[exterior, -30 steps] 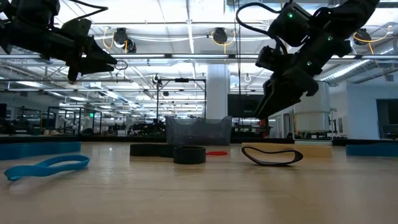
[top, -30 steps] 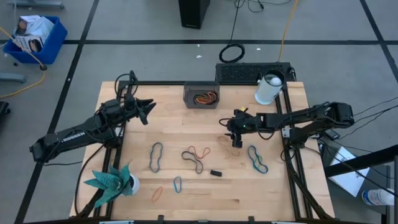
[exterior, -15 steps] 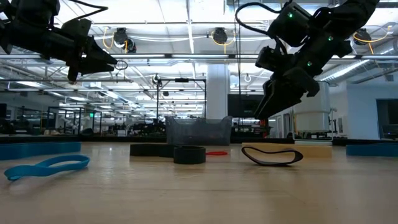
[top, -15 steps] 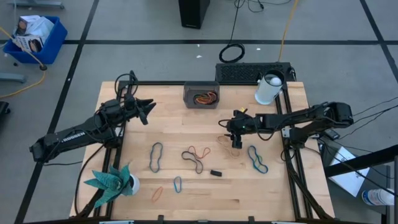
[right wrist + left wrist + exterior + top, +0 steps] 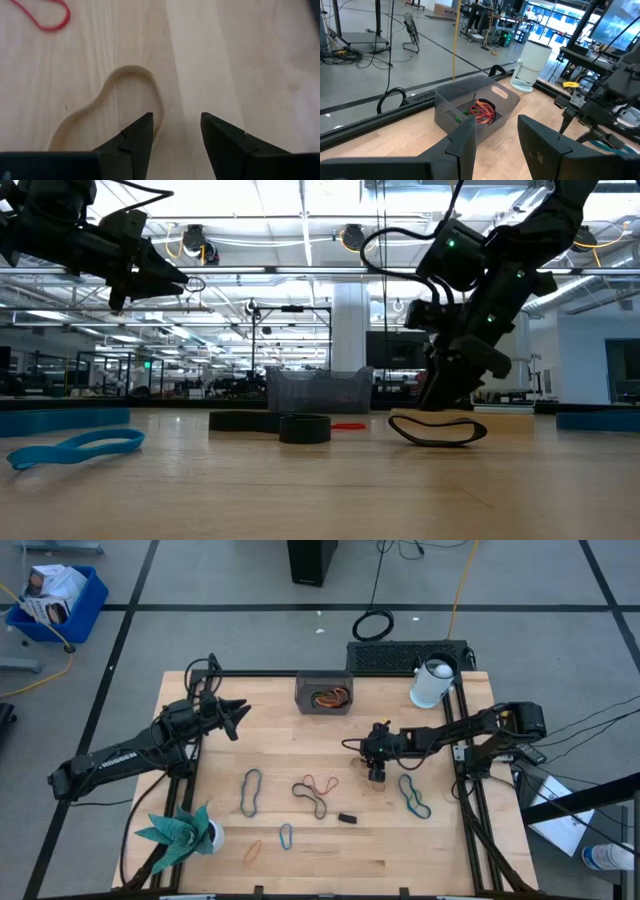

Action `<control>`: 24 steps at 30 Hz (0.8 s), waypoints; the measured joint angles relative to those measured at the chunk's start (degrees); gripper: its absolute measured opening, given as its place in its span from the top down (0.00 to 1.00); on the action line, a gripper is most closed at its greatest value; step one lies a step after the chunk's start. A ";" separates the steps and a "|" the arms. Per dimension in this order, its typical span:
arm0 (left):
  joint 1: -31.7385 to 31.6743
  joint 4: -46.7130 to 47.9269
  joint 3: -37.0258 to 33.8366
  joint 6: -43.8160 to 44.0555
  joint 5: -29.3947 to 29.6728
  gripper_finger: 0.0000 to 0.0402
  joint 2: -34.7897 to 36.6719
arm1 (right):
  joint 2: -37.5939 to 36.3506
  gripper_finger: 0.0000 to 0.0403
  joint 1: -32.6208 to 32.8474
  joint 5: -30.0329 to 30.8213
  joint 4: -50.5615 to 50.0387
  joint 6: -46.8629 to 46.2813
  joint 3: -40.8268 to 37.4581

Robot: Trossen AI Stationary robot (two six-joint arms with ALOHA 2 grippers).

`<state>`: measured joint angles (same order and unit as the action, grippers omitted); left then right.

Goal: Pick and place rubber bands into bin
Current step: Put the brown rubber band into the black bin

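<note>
The dark grey bin (image 5: 323, 693) stands at the table's far middle, with red and orange rubber bands (image 5: 480, 111) inside. More rubber bands lie flat on the wood: blue (image 5: 250, 791), red and black (image 5: 315, 792), teal (image 5: 413, 795), small blue (image 5: 286, 835), orange (image 5: 252, 851). A tan rubber band (image 5: 112, 112) lies under my right gripper (image 5: 175, 127), which is open, low over the table and slanting down. One finger stands over the inside of the loop and the other outside it. My left gripper (image 5: 238, 718) hangs open and empty, high at the left of the bin. My right gripper has one fingertip (image 5: 142, 127) right at the tan band's rounded end (image 5: 159, 112), slanting down from the table's right side. I cannot tell whether it touches the band or the wood. The band lies flat on the table.
A small black rubber band lies near the red and black bands. A teal paper plant (image 5: 180, 830) stands at the near left corner and a white cylinder (image 5: 432, 683) at the far right. Bare wood lies between the bin and the bands.
My right gripper has come down toward the table, tipping further downward, and now stands just over the tan band. The bands have stayed where they were.
</note>
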<state>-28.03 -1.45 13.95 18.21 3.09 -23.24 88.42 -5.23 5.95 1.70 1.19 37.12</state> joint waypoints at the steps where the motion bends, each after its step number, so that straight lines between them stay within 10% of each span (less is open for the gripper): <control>1: -0.02 0.00 0.00 0.01 0.00 0.63 0.02 | 0.38 0.61 0.00 0.00 0.14 -0.50 0.00; 24: -0.02 0.00 -0.01 -0.04 0.00 0.63 -0.01 | 2.53 0.98 0.00 -4.74 1.13 -4.01 0.13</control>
<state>-28.05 -1.45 13.93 18.17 3.09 -23.24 90.96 -5.23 1.21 2.82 -2.82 37.26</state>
